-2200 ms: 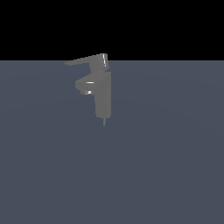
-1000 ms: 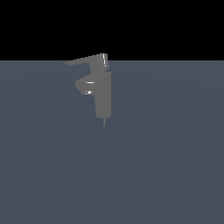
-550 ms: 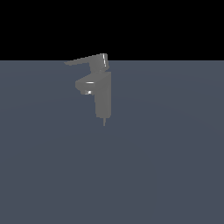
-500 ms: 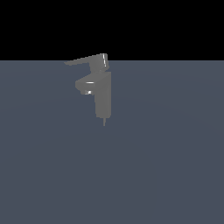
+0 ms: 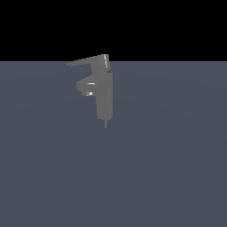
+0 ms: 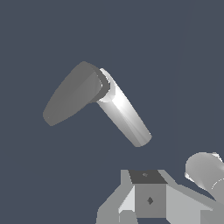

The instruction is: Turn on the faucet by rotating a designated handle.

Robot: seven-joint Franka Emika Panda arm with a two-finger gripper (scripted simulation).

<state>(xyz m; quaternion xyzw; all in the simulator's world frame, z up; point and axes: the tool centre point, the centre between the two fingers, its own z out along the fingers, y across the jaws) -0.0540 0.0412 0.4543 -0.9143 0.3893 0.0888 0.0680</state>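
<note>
Gripper (image 6: 151, 205) barely shows, jaw state unreadable; handle (image 5: 86, 61) points nine o'clock off faucet (image 5: 104, 99), risk: striking the spout (image 5: 86, 86) instead.

Flat dark slate-blue floor (image 5: 168, 168), gray faucet (image 5: 104, 99) standing upright on it

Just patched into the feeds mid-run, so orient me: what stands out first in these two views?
The faucet stands alone on a bare gray floor, a little toward the exterior view's left, its thin handle pointing that way above the stubby spout. No arm shows there. In the wrist view the handle is seen from above, with gripper hardware at the frame's edge, not touching it.
</note>
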